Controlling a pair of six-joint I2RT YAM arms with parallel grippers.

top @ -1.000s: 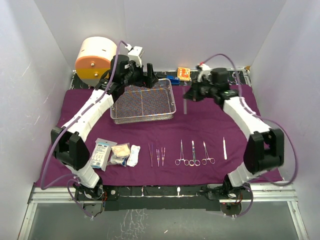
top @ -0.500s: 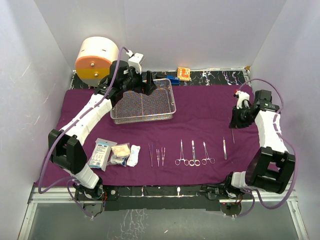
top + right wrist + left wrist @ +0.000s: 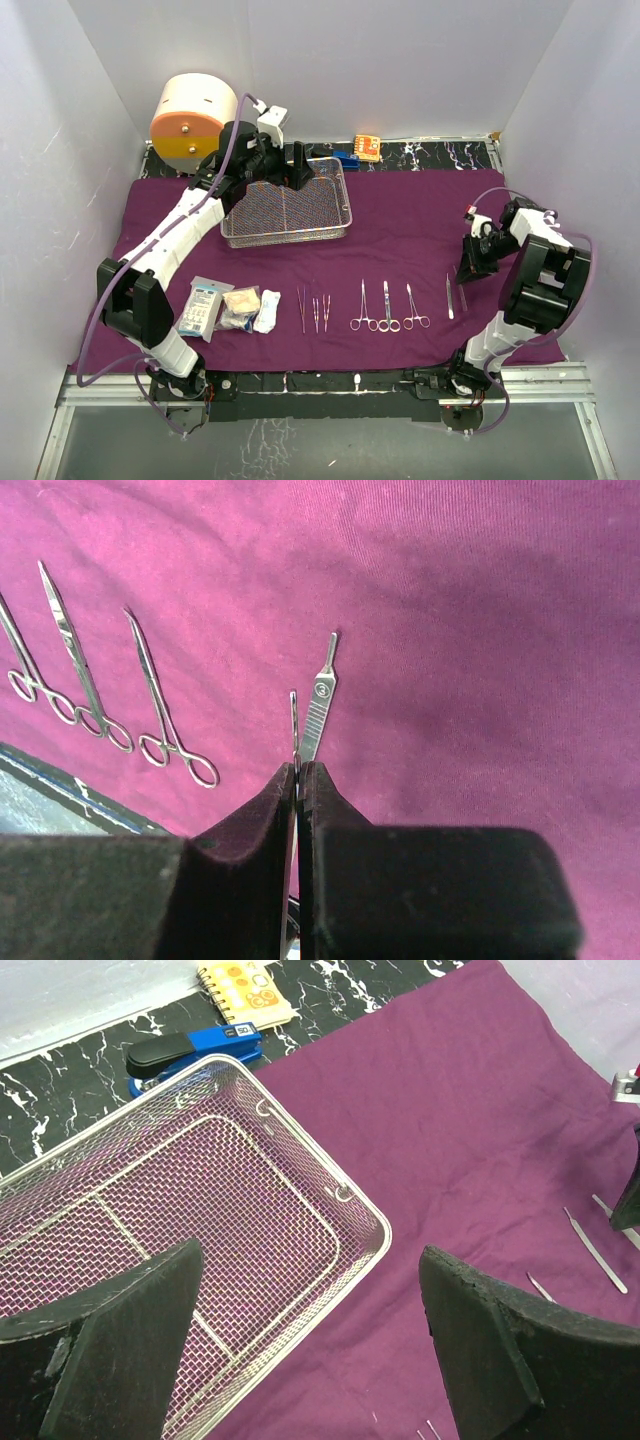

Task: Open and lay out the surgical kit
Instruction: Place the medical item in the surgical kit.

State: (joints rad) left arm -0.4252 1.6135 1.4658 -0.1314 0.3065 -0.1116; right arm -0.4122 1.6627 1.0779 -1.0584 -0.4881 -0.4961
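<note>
The purple cloth (image 3: 400,225) lies spread flat, with the silver mesh tray (image 3: 287,238) at its back left. Along the front lie gauze and packets (image 3: 228,306), tweezers (image 3: 315,310), forceps (image 3: 386,308) and a scalpel (image 3: 449,297). My right gripper (image 3: 297,768) is shut on a second thin scalpel (image 3: 294,718), low over the cloth just right of the laid scalpel (image 3: 318,705). The left gripper (image 3: 310,1255) stands open and holds nothing, above the tray.
A cream-and-orange drum (image 3: 190,118) stands at the back left. A blue stapler (image 3: 190,1052) and an orange notebook (image 3: 245,980) lie on the black marbled strip behind the tray. White walls close in both sides.
My right arm has swung from the back centre to the front right and come down with the thin scalpel beside the laid one. The left gripper has barely shifted.
</note>
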